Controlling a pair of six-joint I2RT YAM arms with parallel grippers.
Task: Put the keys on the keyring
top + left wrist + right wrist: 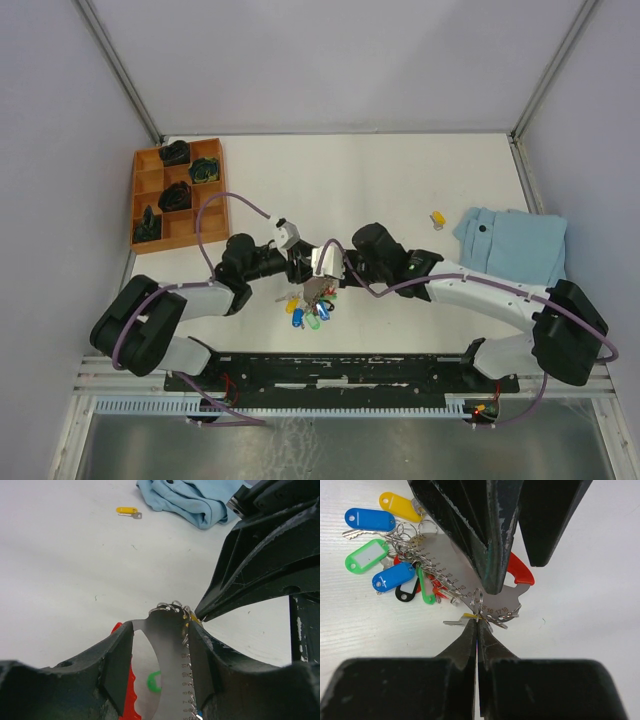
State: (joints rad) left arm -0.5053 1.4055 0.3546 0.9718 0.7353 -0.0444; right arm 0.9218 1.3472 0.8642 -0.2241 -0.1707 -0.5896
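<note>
The right tool [477, 630] clamps the keyring [497, 602] by a small ring; the left tool [160, 635], released, straddles its plate beside the keys [394, 576].

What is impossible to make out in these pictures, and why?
Top view: the keyring, largely covered by the left gripper and right gripper.
Right wrist view: what the right gripper pinches; its tips hide it.
Left wrist view: most keys, behind the left gripper's fingers.
Top view: dark items in the orange tray, too small.
</note>
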